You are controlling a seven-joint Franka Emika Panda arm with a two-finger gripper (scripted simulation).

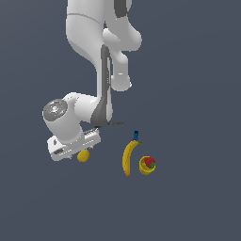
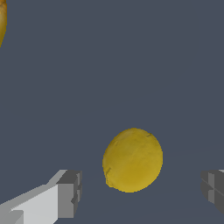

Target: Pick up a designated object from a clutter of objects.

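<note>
The small round yellow lemon (image 1: 83, 156) lies on the grey floor at the exterior view's left, partly hidden under my hand. In the wrist view the lemon (image 2: 132, 160) sits between my two spread fingers (image 2: 70, 193), apart from both. My gripper (image 2: 142, 192) is open and empty, directly over the lemon. The long banana (image 1: 128, 157), the yellow cup with the red strawberry (image 1: 147, 165), the tiny blue piece (image 1: 136, 135) and the thin dark tool (image 1: 113, 124) lie to the exterior view's right of the lemon.
A yellow edge of the banana (image 2: 2, 22) shows at the border of the wrist view. The white arm (image 1: 101, 70) rises above the lemon. The floor is plain grey.
</note>
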